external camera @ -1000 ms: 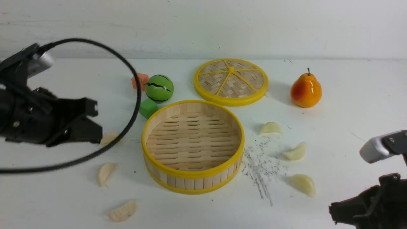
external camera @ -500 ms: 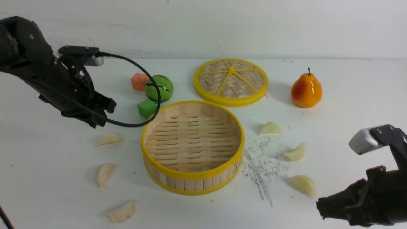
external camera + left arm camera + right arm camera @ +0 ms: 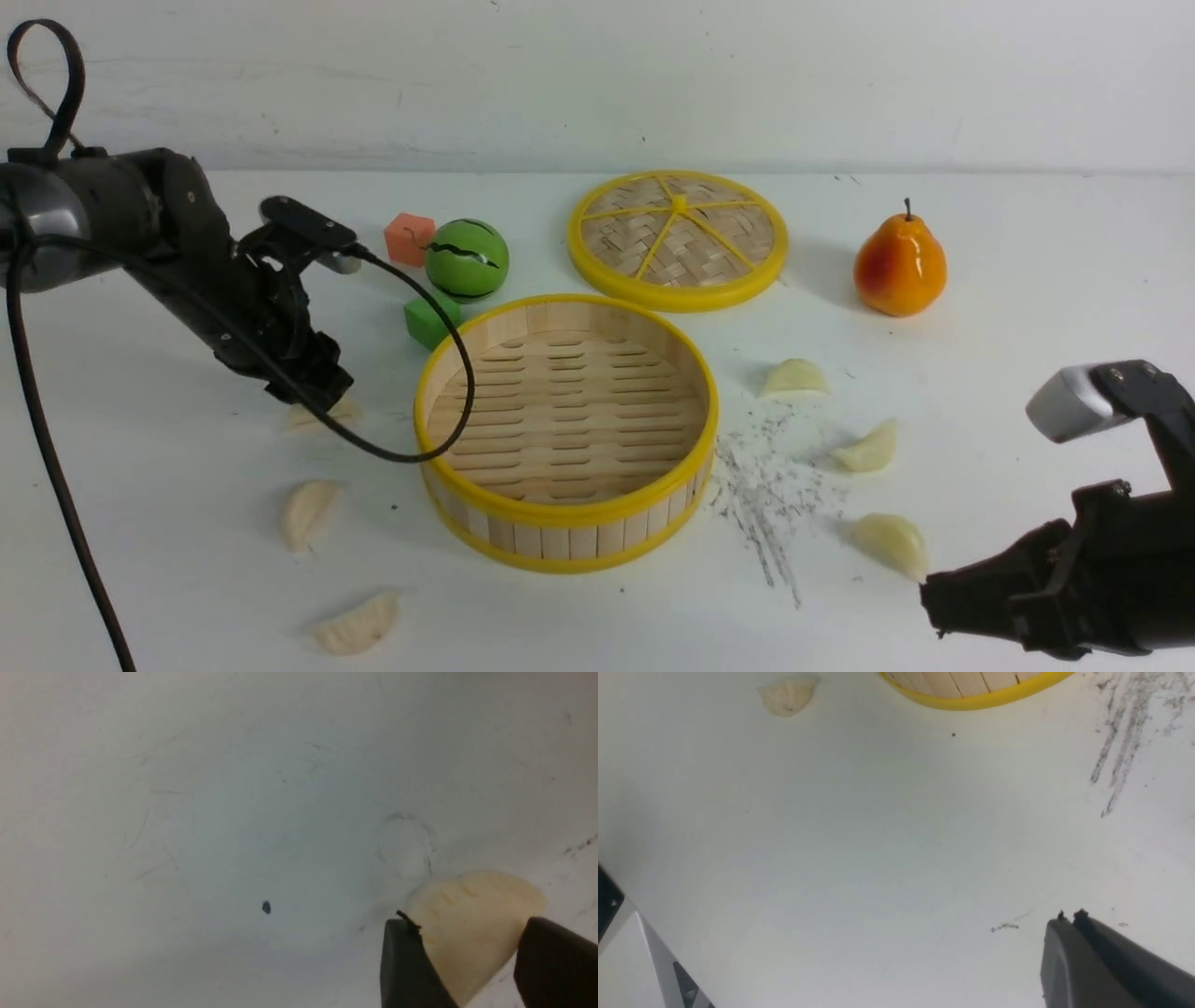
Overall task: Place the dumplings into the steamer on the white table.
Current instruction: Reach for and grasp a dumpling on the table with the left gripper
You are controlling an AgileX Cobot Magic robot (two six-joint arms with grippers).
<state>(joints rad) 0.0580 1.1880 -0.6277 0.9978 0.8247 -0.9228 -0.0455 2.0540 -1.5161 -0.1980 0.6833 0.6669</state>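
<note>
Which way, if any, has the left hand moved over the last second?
Yes. The left hand has moved right, nearer the steamer's left rim, now straddling the dumpling beside it.

A scuffed white desk (image 3: pixel 1036 243) carries a round bamboo steamer (image 3: pixel 560 537) centrally, a woven yellow-rimmed lid (image 3: pixel 678 239) and orange pear (image 3: pixel 898 267) nearer its far edge, and scattered cream crescent dumplings (image 3: pixel 890 543).
</note>
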